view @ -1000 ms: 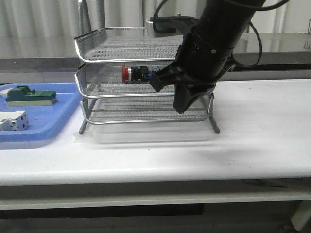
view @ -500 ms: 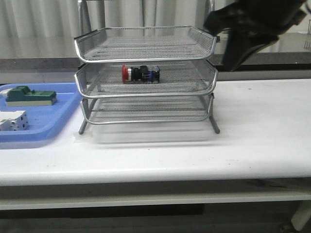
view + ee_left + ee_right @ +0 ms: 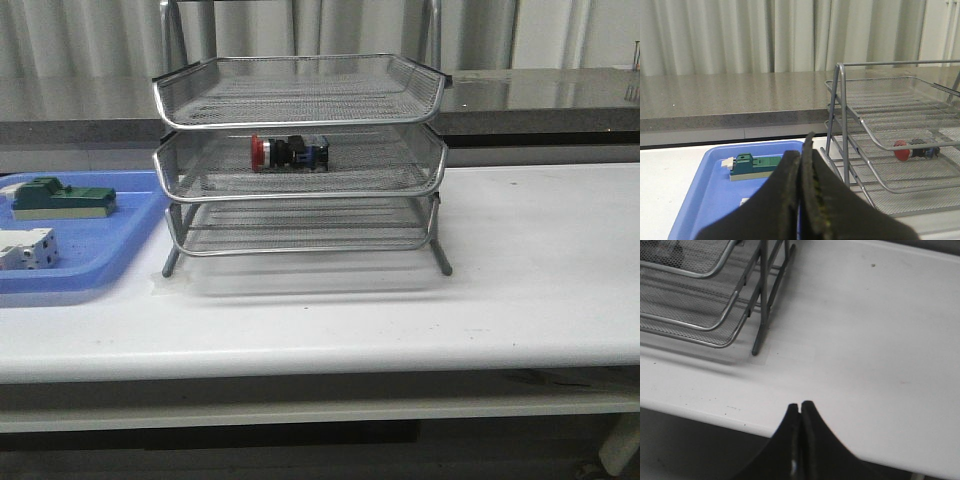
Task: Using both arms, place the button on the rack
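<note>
The button (image 3: 288, 152) lies on its side in the middle tier of the silver wire-mesh rack (image 3: 300, 195), red head to the left; the left wrist view also shows the button (image 3: 914, 149) in the rack (image 3: 860, 125). Neither arm appears in the front view. My left gripper (image 3: 802, 150) is shut with nothing in it, held above the blue tray, left of the rack. My right gripper (image 3: 800, 405) is shut and empty, over the table's front edge to the right of the rack (image 3: 715, 295).
A blue plastic tray (image 3: 120, 250) sits left of the rack with a green block (image 3: 60, 196) and a white terminal block (image 3: 25, 248) on it. The green block (image 3: 755, 165) also shows in the left wrist view. A grey counter (image 3: 560, 95) runs behind the table.
The right arm, close in front of the rack's middle tier a second ago, rose up and right and has left the front view. The button stays in the middle tier.
</note>
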{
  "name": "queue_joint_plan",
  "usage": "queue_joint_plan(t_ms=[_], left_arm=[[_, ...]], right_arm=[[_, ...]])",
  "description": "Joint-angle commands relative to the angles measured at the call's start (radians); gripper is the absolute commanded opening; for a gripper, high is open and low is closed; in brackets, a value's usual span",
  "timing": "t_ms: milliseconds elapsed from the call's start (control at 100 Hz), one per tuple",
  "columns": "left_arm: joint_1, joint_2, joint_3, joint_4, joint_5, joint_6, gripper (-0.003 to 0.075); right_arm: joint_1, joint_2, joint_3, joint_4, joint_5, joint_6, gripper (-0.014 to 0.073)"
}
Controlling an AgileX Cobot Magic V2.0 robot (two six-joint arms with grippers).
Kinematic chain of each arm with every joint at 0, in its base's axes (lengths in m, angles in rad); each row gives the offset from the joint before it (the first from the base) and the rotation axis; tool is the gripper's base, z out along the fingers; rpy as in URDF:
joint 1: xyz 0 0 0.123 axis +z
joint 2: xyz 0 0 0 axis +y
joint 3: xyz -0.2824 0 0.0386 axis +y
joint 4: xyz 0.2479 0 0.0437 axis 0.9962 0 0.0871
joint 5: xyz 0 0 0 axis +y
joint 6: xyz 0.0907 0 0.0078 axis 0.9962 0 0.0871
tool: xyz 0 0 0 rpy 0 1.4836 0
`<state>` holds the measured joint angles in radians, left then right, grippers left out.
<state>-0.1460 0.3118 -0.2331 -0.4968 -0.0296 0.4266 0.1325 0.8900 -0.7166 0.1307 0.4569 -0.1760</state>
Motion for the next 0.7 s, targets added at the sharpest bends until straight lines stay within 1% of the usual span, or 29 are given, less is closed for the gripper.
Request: queue_joint_plan(t_ms=[0,160,370,490,690], left_arm=[[0.002,0.006,-0.027,-0.009,-0.07,-0.008,-0.002],[0.002,0.006,-0.027,-0.009,-0.07,-0.008,-0.002],[0.002,0.006,-0.027,-0.009,-0.07,-0.008,-0.002],[0.002,0.006,-0.027,-0.009,-0.07,-0.008,-0.002],[0.002,0.006,-0.027,-0.009,-0.07,-0.008,-0.002]], right_arm=[[-0.03,-0.116,0.044,-0.006,-0.095,-0.001,-0.0057],[-0.054,-0.3,0.151,-0.009,-0.111,-0.001,-0.0057],[-0.057,-0.48,0.251,-0.009,-0.111,-0.001,-0.0057],[-0.057,-0.53,0.266,-0.009,-0.097,-0.001,-0.0057],[-0.057,-0.537,0.266,-0.009,-0.098,-0.001,-0.0057]])
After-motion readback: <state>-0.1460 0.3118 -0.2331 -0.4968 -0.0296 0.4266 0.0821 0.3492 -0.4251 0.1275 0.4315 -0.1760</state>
